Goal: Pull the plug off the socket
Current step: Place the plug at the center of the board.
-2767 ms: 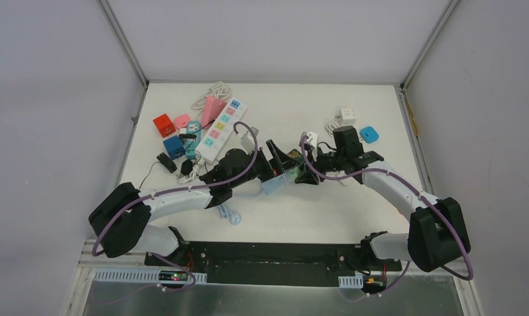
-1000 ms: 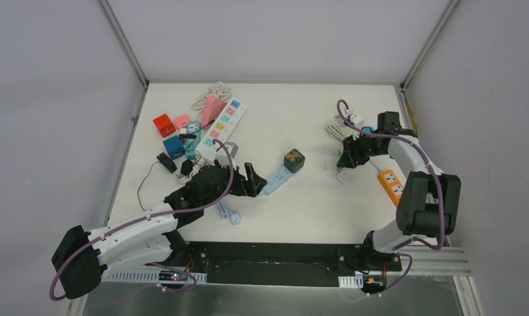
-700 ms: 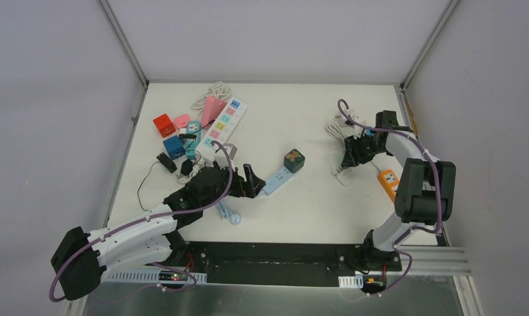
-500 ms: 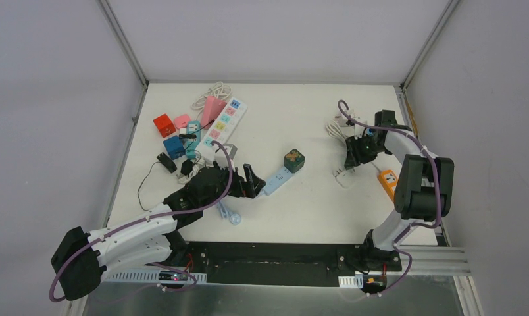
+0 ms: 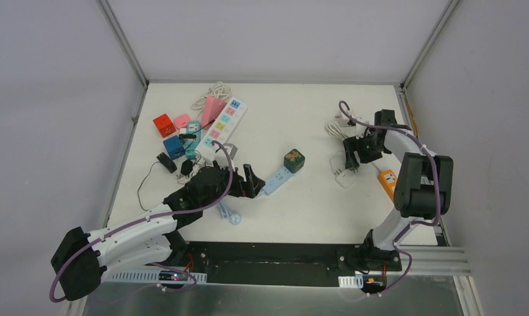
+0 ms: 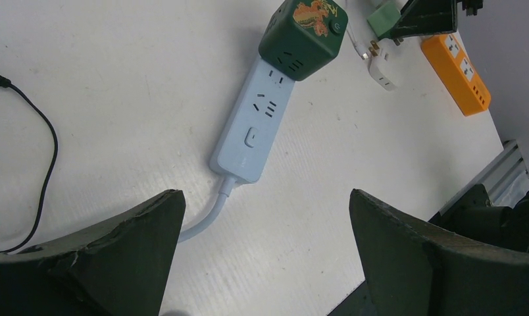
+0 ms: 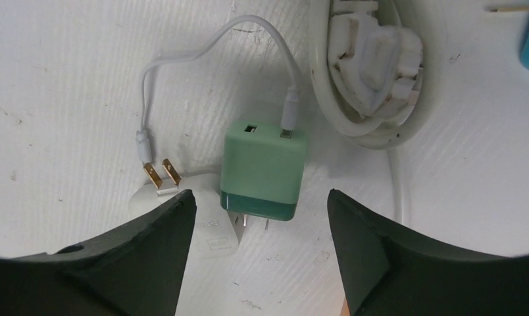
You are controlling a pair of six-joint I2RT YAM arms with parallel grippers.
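Note:
The green charger plug [image 7: 265,168] lies flat on the table with its prongs bare and a white cable in its USB port. My right gripper [image 7: 260,197] is open just above it, one finger on each side, touching nothing; in the top view this gripper [image 5: 354,150] is at the right. The dark green cube socket [image 5: 293,160] sits at the far end of a light blue power strip [image 5: 275,180]. My left gripper [image 5: 249,181] is open and empty at the strip's near end. The cube [image 6: 303,29] and strip [image 6: 254,128] show in the left wrist view.
A white plug with gold prongs [image 7: 212,234] lies beside the charger, and a coiled white cable [image 7: 374,72] lies behind it. An orange socket [image 5: 388,180] is at the right edge. Coloured sockets, a white power strip [image 5: 221,129] and black cables crowd the back left.
My right arm moved from the cube socket to the right side, and its jaws now stand open over the charger. My left arm drew back from the cube.

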